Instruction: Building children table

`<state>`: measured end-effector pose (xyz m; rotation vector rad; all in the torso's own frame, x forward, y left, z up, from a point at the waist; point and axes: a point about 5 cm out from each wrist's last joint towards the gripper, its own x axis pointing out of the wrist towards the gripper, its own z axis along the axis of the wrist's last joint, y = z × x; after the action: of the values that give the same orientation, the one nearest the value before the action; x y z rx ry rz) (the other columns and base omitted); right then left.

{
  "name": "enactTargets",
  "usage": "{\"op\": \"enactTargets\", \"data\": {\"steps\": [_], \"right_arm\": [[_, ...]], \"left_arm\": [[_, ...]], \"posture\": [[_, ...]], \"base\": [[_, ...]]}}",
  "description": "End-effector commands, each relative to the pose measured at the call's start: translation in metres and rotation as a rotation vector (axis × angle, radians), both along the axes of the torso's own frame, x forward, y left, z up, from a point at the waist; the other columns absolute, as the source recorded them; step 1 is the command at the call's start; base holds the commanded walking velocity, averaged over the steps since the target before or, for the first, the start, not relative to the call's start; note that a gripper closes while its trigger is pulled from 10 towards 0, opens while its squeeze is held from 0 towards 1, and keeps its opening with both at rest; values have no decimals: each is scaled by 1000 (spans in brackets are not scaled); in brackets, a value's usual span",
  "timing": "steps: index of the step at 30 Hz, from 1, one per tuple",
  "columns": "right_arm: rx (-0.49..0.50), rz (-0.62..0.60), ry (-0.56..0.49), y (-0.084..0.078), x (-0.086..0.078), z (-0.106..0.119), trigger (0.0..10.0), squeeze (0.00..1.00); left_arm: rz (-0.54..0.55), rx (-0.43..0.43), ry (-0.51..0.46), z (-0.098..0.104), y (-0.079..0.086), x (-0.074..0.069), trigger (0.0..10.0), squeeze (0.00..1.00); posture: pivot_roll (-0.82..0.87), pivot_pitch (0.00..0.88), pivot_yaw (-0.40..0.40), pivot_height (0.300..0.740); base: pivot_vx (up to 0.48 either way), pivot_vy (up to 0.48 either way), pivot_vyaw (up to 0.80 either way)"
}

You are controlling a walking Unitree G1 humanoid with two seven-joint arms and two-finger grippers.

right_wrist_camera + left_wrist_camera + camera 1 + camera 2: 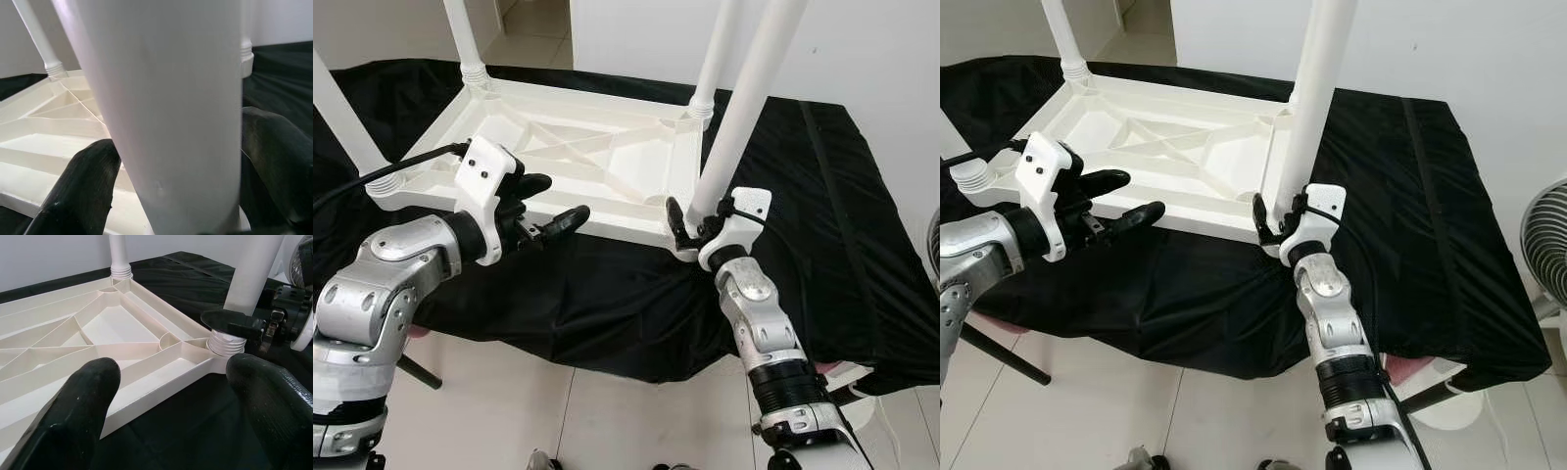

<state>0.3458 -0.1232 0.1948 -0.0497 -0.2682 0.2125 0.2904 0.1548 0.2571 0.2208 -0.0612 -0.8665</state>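
Left eye view: a white plastic tabletop (578, 157) lies upside down on a desk (822, 245) draped in black cloth, with legs standing up from its corners. The right gripper (690, 227) is open around the near right leg (744, 108), low down by its socket — by the look of it, the step in hand is seating or screwing this last leg. The left gripper (546, 208) hovers with its fingers spread just off the tabletop's near edge, holding nothing.

Right eye view: the same scene; a fan (1545, 240) stands by the desk's right end.

Left wrist view: the two black fingers (73, 421) stand well apart, looking along the ribbed underside toward the leg's threaded collar (225, 341), where the other gripper stands open.

Right wrist view: the leg sits squarely between the fingers (78, 188), which stand open on both sides of it.

Next, I judge, the leg needs turning or pressing down until the collar sits flush — the left gripper could steady the tabletop's edge against twisting.
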Motion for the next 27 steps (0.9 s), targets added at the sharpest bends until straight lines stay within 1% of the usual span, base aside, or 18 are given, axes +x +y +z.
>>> {"op": "enactTargets", "data": {"steps": [1,2,4,5,7,9,10,12,17,18,20,22,25,27], "right_arm": [[-19,0,-20,-5,1,4,10000,0],[-34,23,-22,-6,2,7,10000,0],[-34,23,-22,-6,2,7,10000,0],[-70,107,-16,-7,3,10,10000,0],[-70,107,-16,-7,3,10,10000,0],[-121,215,7,-10,3,11,10000,0],[-121,215,7,-10,3,11,10000,0],[-162,265,18,-15,4,13,10000,0],[-176,277,20,-17,5,13,10000,0],[-204,319,41,-23,9,17,10000,0],[-234,335,40,-27,13,20,10000,0],[-244,333,37,-28,14,21,10000,0],[-242,373,48,-30,15,22,10000,0],[-242,373,48,-30,15,22,10000,0]], "left_arm": [[17,7,-15,3,-1,0,10000,0],[17,7,-15,3,-1,0,10000,0],[17,7,-15,3,-1,0,10000,0],[17,8,-15,3,-1,0,10000,0],[17,8,-15,3,-1,0,10000,0],[17,8,-16,4,0,0,10000,0],[17,8,-16,4,0,0,10000,0],[17,8,-16,4,0,0,10000,0],[17,8,-16,4,0,0,10000,0],[17,10,-17,4,0,-1,10000,0],[17,10,-17,5,0,0,10000,0],[17,10,-17,5,0,0,10000,0],[18,12,-17,5,0,0,10000,0],[18,12,-17,5,0,0,10000,0]], "posture": [[12,142,26,740],[12,143,27,740],[12,143,27,740],[12,144,28,740],[12,144,28,740],[13,144,28,740],[13,144,28,740],[12,145,31,740],[12,145,31,740],[13,146,32,740],[15,147,35,740],[15,147,35,740],[15,147,35,740],[15,147,35,740]], "base": [[0,0,0],[0,0,0],[0,0,0],[0,0,0],[0,0,0],[0,0,0],[0,0,0],[0,0,0],[0,0,0],[0,0,0],[0,0,0],[0,0,0],[0,0,0],[0,0,0]]}}
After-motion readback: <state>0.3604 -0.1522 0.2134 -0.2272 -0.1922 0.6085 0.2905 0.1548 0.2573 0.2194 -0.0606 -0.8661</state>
